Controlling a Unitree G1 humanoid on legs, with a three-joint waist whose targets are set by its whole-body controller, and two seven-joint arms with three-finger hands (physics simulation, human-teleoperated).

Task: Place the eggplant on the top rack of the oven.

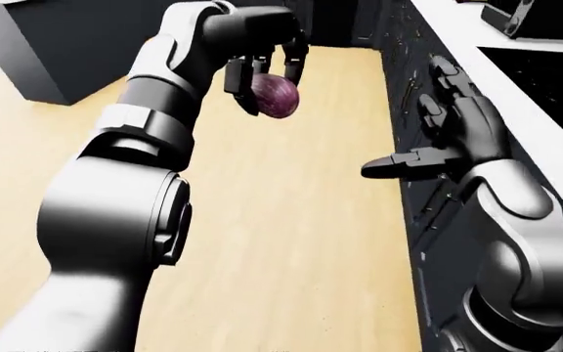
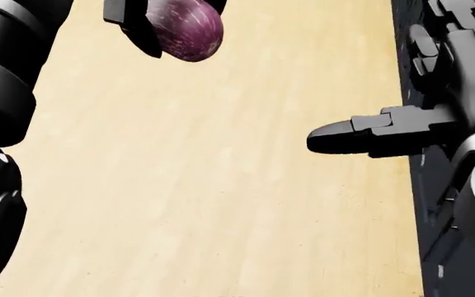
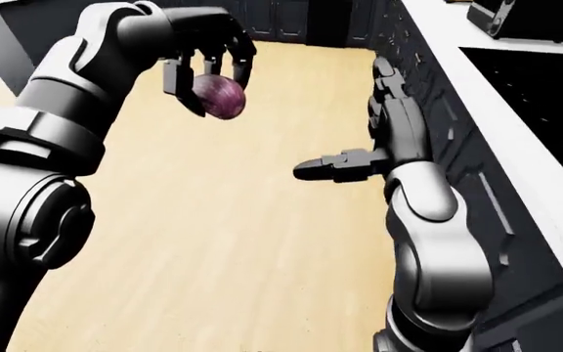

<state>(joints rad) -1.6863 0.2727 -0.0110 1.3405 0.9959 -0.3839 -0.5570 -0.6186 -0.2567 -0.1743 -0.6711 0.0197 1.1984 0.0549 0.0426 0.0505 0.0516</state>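
My left hand (image 1: pixel 262 70) is shut on the purple eggplant (image 1: pixel 276 95) and holds it high above the wood floor, at the upper middle of the left-eye view. The eggplant also shows at the top of the head view (image 2: pixel 186 28). My right hand (image 1: pixel 447 128) is open and empty, fingers spread, thumb pointing left, close against the dark cabinet fronts (image 1: pixel 414 81) at the right. The two hands are apart. No oven rack shows.
A white counter edge (image 1: pixel 516 81) with a black cooktop (image 1: pixel 555 73) runs along the right. A dark island block (image 1: pixel 37 44) stands at the upper left. Light wood floor (image 1: pixel 291 242) lies between them.
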